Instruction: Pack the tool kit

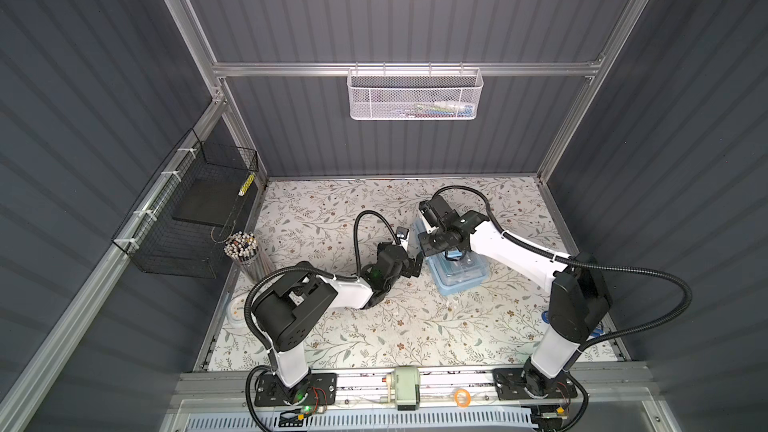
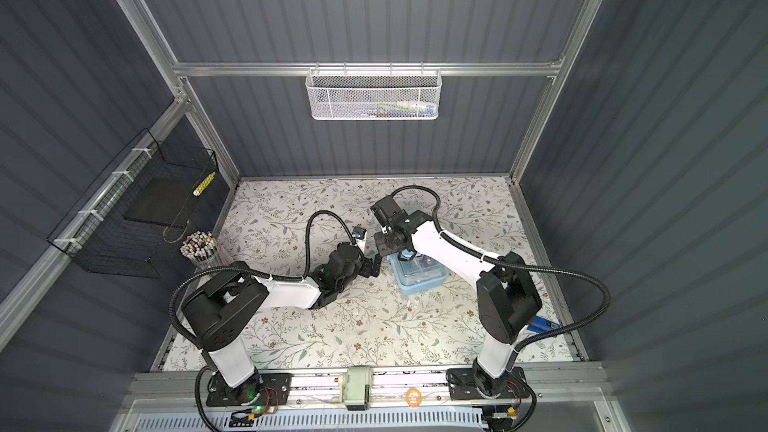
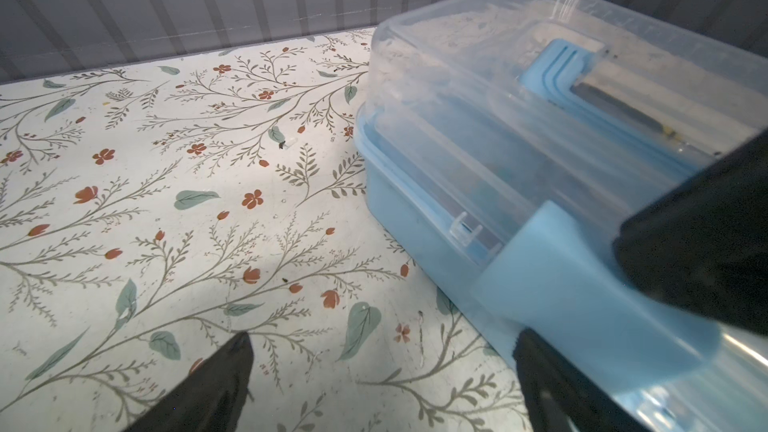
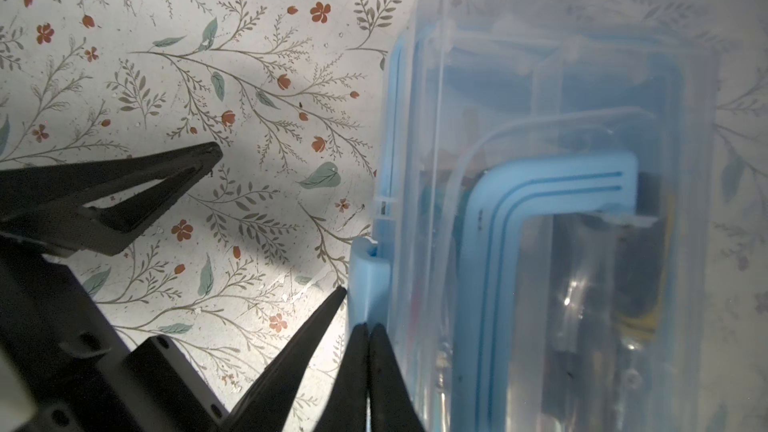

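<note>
The tool kit [image 1: 461,276] [image 2: 419,278] is a light-blue box with its clear lid down and the blue handle [image 4: 540,184] folded flat on top. Tools show dimly through the lid. My right gripper [image 4: 369,328] is shut and holds nothing. Its tips sit right at the blue side latch [image 4: 368,280] [image 3: 582,284]. My left gripper [image 3: 382,340] [image 1: 417,264] is open beside that same side of the box [image 3: 415,209]. One of its fingers [image 4: 332,301] lies close against the latch, the other stands out over the table.
A white mesh basket [image 1: 413,95] hangs on the back wall and a black wire basket [image 1: 187,209] on the left wall. A cup of pencils [image 1: 243,247] and a white dish [image 1: 237,311] stand at the table's left edge. Blue items [image 2: 544,324] lie at the right edge.
</note>
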